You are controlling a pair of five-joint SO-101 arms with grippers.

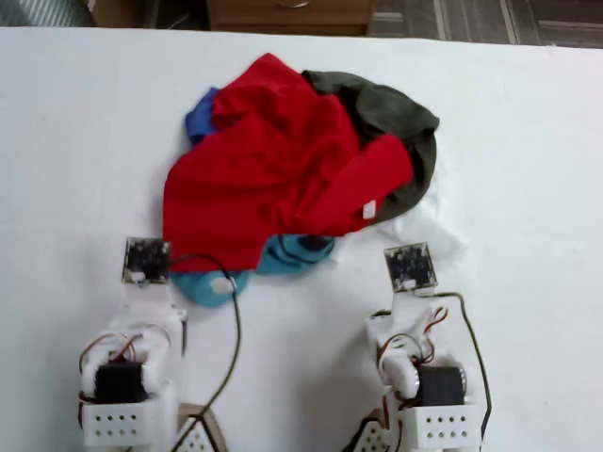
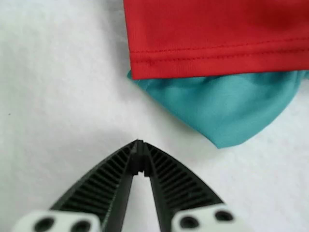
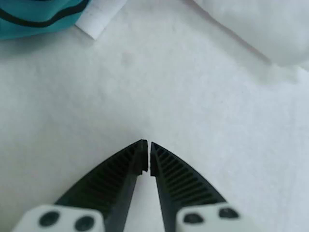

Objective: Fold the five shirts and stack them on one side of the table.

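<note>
Shirts lie in one loose heap, mid-table (image 1: 528, 141).
- Red shirt (image 1: 273, 169) on top, spread widest.
- Dark olive shirt (image 1: 400, 118) under it, toward the far right of the heap.
- Blue shirt (image 1: 200, 115) peeks out at the far left.
- Teal shirt (image 1: 292, 252) pokes from beneath the red hem, on the side toward the arms.
- White shirt (image 1: 429, 221) trails off the heap's right, hard to separate from the white table.

Nothing is folded and no stack sits at either side edge. The task looks unstarted, all five to do.

Left gripper (image 2: 140, 145): tips pressed together, empty, over bare table near the red hem and teal. Right gripper (image 3: 148, 145): tips all but meeting, nothing between them, between the teal and white shirts.
</note>
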